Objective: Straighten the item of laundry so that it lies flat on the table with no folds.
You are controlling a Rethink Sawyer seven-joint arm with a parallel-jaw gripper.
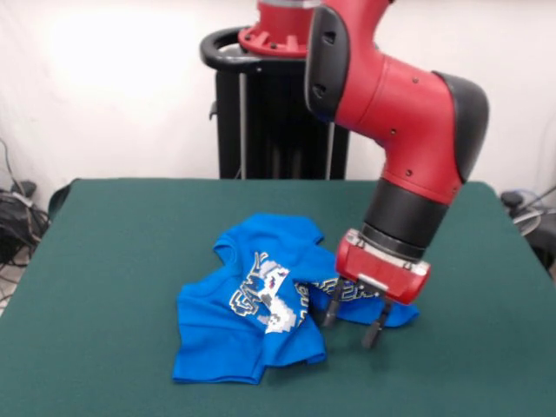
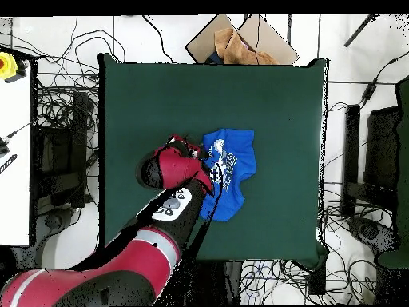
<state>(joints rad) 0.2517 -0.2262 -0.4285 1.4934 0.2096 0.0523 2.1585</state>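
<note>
The bright blue T-shirt [image 1: 261, 300] lies crumpled near the middle of the dark green table [image 1: 122, 252], folded over itself with its white print partly showing. My gripper [image 1: 352, 323] is down at the shirt's right edge, its two dark fingers [image 1: 330, 311] apart with blue cloth around and behind them. The jaws look open; I cannot tell if the tips touch the cloth. In the overhead view the shirt [image 2: 233, 164] lies on the table [image 2: 160, 88], and the red wrist [image 2: 180, 166] covers its left edge and hides the fingers.
The black pedestal [image 1: 269, 122] stands at the table's far side. Brown cardboard [image 2: 240, 44] lies beyond the table's top edge in the overhead view. Cables [image 2: 56, 120] lie on the floor around it. A white desk [image 2: 12, 160] stands at the left.
</note>
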